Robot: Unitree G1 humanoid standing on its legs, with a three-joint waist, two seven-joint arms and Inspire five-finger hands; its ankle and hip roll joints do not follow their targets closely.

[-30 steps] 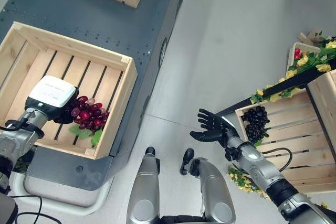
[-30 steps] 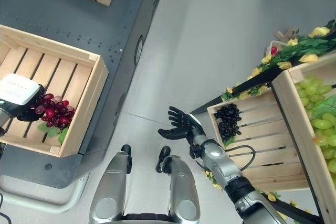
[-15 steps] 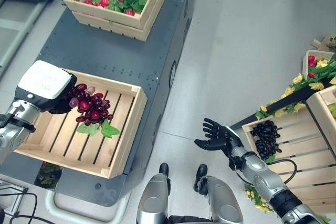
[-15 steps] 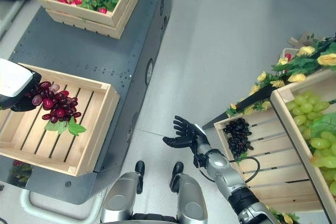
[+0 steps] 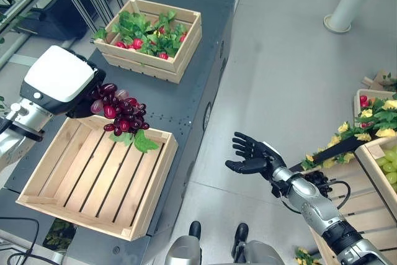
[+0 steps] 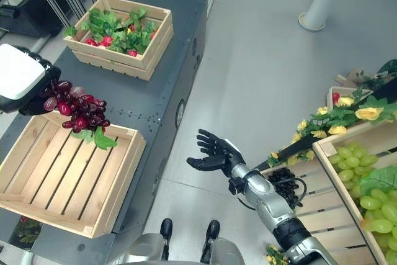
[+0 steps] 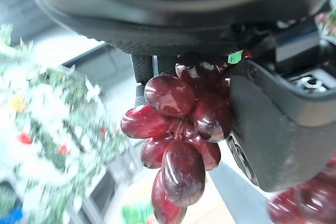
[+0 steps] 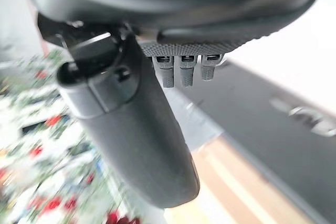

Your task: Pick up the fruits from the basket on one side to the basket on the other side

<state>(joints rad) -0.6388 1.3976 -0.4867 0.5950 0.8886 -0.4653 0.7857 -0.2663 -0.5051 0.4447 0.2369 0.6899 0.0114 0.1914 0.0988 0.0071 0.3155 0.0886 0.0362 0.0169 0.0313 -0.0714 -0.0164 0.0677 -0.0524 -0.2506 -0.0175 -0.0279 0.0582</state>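
One bunch of dark red grapes hangs gripped in the left hand above the far rim of an empty slatted wooden crate; the right hand spreads wide over bare grey floor.

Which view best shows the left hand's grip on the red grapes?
The left wrist view: the red grapes hang pinched between the left hand's thumb and fingers. Both eye views show the whole bunch hanging above the wooden crate, but the grip is hidden.
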